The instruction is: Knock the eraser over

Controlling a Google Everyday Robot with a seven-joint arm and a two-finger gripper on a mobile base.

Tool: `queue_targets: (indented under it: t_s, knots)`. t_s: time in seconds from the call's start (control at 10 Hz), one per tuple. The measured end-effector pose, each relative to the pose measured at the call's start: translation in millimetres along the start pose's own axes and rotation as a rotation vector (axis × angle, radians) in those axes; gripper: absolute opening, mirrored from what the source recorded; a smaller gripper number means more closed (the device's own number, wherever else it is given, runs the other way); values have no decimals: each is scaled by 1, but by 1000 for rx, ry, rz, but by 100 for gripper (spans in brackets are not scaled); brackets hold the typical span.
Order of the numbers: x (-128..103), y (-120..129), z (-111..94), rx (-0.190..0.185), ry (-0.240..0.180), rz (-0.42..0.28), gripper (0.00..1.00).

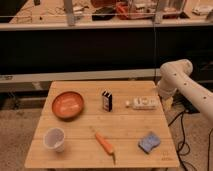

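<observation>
The eraser (107,100), a small black block with a pale stripe on its face, stands upright near the middle of the wooden table (125,130). My white arm (180,80) comes in from the right. Its gripper (167,103) hangs just off the table's right edge, level with the white oblong object (142,103) and well to the right of the eraser. The gripper touches nothing on the table.
An orange-brown bowl (67,104) sits at the left and a white cup (54,139) at the front left. A carrot (104,143) lies at the front middle and a blue sponge (149,142) at the front right. Dark shelving and cables stand behind the table.
</observation>
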Motion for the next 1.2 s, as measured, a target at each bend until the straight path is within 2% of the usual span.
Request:
queue_targets:
  t_s: [0.4,0.5,0.7,1.0,1.2]
  knots:
    - [-3,-11,3,20,7,-46,80]
    - [-7,-16,5,22,7,-59,80]
    - [-35,-36,9,31,-6,-99,80]
    - [-40,-45,13,40,-4,-128,80]
    - [-53,-53,16,44,-5,-143,80]
